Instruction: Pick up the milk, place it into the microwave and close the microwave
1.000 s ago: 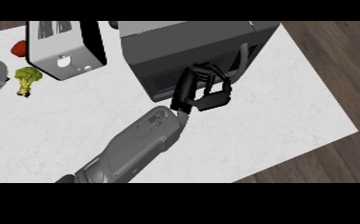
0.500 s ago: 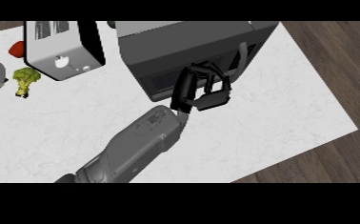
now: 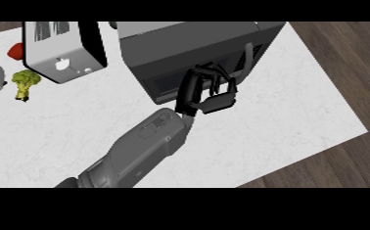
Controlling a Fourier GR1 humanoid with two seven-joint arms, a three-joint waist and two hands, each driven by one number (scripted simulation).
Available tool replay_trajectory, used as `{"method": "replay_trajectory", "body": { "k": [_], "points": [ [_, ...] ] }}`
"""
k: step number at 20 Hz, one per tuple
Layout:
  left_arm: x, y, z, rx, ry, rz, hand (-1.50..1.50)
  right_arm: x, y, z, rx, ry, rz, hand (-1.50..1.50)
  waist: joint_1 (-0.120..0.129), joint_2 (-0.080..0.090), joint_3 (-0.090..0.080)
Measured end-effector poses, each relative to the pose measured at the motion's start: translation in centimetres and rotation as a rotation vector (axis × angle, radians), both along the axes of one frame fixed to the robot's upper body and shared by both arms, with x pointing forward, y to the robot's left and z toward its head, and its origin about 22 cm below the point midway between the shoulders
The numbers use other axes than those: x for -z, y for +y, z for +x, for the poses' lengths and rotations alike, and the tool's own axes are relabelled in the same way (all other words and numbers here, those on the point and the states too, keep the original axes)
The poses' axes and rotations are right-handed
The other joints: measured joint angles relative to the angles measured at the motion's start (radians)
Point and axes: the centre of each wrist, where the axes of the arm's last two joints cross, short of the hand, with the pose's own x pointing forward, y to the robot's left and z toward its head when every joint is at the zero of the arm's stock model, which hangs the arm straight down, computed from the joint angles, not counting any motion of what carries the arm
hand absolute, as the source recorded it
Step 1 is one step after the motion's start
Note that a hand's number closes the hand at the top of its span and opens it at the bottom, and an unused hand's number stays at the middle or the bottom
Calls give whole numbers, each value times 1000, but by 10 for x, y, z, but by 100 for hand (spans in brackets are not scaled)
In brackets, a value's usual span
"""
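One robot hand [image 3: 209,93] shows near the middle of the frame, on a grey forearm [image 3: 141,148] that rises from the lower left edge. I cannot tell which arm it belongs to. Its black fingers [image 3: 217,75] are curled, the tips lying against the dark front face of the microwave [image 3: 195,43]. Nothing can be seen inside the curl, so the robot hand looks clenched on nothing, though the palm hides part of what lies beneath it.

The microwave sits in the upper centre of the frame, a grey box with its door [image 3: 180,70] flat against the body, so it appears closed. A long vertical handle [image 3: 245,60] runs down its right side, just to the right of the fingertips.

The milk is nowhere to be seen.

In the upper left stands a light grey toaster [image 3: 61,50] with slots on top. Left of it, at the frame's edge, lie a small piece of broccoli [image 3: 24,81] and, above that, something red [image 3: 14,52]. All rest on the white desk [image 3: 289,121].
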Motion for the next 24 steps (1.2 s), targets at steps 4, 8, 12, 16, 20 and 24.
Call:
{"method": "replay_trajectory", "body": {
  "k": [4, 8, 12, 16, 20, 24],
  "points": [
    [0, 0, 0, -1, -11, -11, 150, -8, -6, 3, 12, -12, -9, -150, -1, 2, 1],
    [1, -1, 0, -3, -22, -22, 150, -17, -12, 6, 23, -21, -25, -150, -2, 4, 2],
    [2, -1, 0, -9, -32, -31, 150, -24, -17, 8, 28, -28, -37, -150, -5, 4, 2],
    [3, -1, 1, -18, -37, -41, 150, -36, -24, 8, 48, -39, -84, -150, -8, 5, 3],
    [3, -1, 1, -17, -43, -43, 150, -44, -30, 10, 64, -50, -107, -150, -6, 6, 5],
    [2, -3, 1, -12, -51, -47, 150, -48, -37, 12, 71, -50, -107, -150, -3, 9, 6]
  ]
}}
